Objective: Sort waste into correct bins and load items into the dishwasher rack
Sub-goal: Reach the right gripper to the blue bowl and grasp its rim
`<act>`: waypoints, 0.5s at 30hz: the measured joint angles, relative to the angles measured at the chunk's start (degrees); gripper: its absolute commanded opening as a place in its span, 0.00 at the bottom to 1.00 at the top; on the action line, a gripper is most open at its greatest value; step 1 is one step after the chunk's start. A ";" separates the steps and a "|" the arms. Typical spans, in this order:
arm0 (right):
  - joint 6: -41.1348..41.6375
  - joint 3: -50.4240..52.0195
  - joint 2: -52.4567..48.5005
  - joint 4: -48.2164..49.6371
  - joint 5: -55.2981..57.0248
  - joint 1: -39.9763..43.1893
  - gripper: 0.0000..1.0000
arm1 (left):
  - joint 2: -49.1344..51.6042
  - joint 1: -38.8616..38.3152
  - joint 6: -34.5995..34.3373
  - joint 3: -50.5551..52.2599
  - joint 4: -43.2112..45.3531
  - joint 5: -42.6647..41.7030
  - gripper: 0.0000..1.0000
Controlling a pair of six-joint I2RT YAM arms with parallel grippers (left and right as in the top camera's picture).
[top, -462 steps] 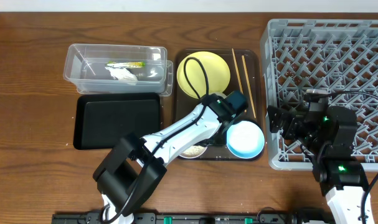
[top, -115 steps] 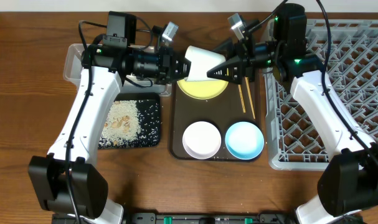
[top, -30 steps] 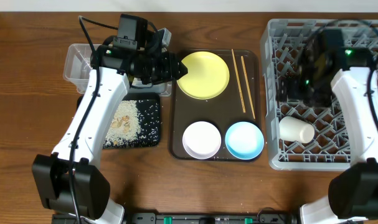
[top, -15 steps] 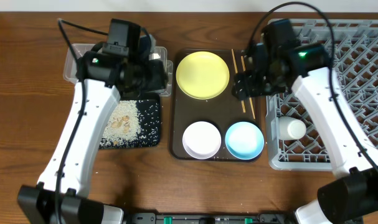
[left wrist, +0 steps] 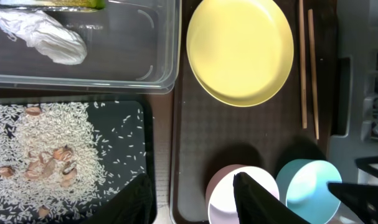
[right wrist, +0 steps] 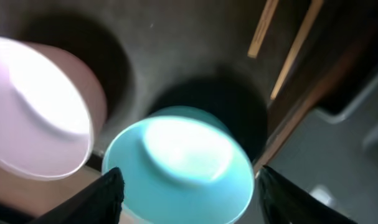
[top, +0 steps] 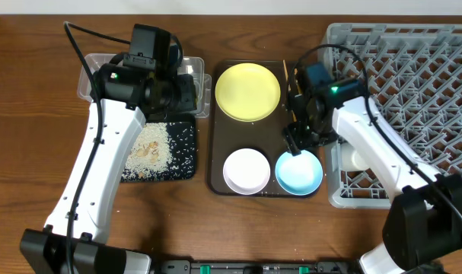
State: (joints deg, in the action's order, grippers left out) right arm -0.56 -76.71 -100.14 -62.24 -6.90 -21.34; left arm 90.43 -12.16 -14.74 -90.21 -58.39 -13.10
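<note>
1. Right gripper [right wrist: 189,193]: jaws wide apart, above round light blue bowl [right wrist: 179,158] at near-right corner of dark brown serving tray [top: 253,133]. Contact unclear, nothing gripped.
2. Left gripper [left wrist: 195,199]: jaws partly apart, empty, over tray's left edge.
</note>
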 measured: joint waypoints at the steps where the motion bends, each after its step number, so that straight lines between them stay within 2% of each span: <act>1: -0.42 0.92 0.00 1.31 0.22 0.00 0.61 | 0.00 0.00 0.00 0.00 0.07 0.00 0.47; 2: -0.87 1.95 -0.02 2.86 0.37 0.00 0.60 | 0.00 0.00 0.00 0.00 0.13 0.02 0.50; 7: -2.12 8.48 -0.02 9.86 1.86 0.00 0.58 | 0.00 0.00 0.17 0.00 0.26 0.02 0.53; 10: -2.62 11.61 -0.02 12.68 2.64 0.00 0.54 | 0.00 0.00 0.20 0.00 0.26 0.00 0.54; 11: -2.71 12.48 -0.04 13.73 2.80 0.00 0.50 | 0.00 0.00 0.20 0.00 0.31 0.00 0.54; 13: -3.13 13.84 -0.04 15.32 2.95 0.00 0.36 | 0.00 0.00 0.17 0.00 0.28 0.02 0.54; 15: -3.19 14.91 -0.04 16.50 3.28 0.00 0.18 | 0.00 0.00 0.20 0.00 0.28 0.00 0.54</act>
State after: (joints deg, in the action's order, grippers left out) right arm -3.75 -61.80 -100.18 -45.74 -3.62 -21.34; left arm 90.43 -12.16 -14.55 -90.21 -58.11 -13.10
